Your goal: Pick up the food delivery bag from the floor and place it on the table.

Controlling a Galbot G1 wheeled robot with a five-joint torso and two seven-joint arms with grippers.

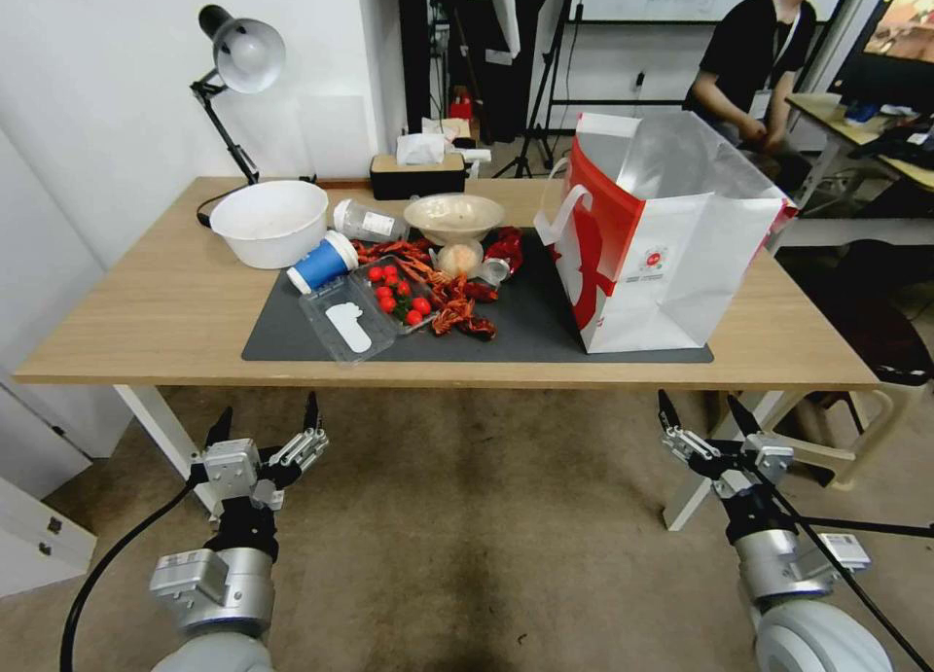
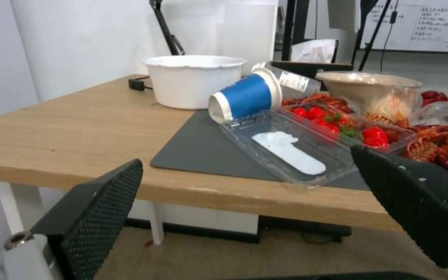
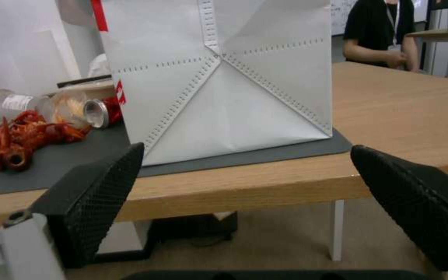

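The food delivery bag (image 1: pixel 671 244) is seen upright on the tabletop (image 1: pixel 146 312) mat, so placement looks done. The left end effector (image 1: pixel 265 427) and right end effector (image 1: pixel 708 411) are held low before the edge, fingers apart, holding nothing.

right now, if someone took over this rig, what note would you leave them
Left gripper: open, holding nothing, low in front of the table's near edge, on the left side.
Right gripper: open, holding nothing, low in front of the near edge, on the right side, below the bag.
Food delivery bag: upright on the table, on the right end of the dark mat, mouth open.
Done: the bag is off the floor and on the table, released.
Left: nothing visible; the task looks complete.
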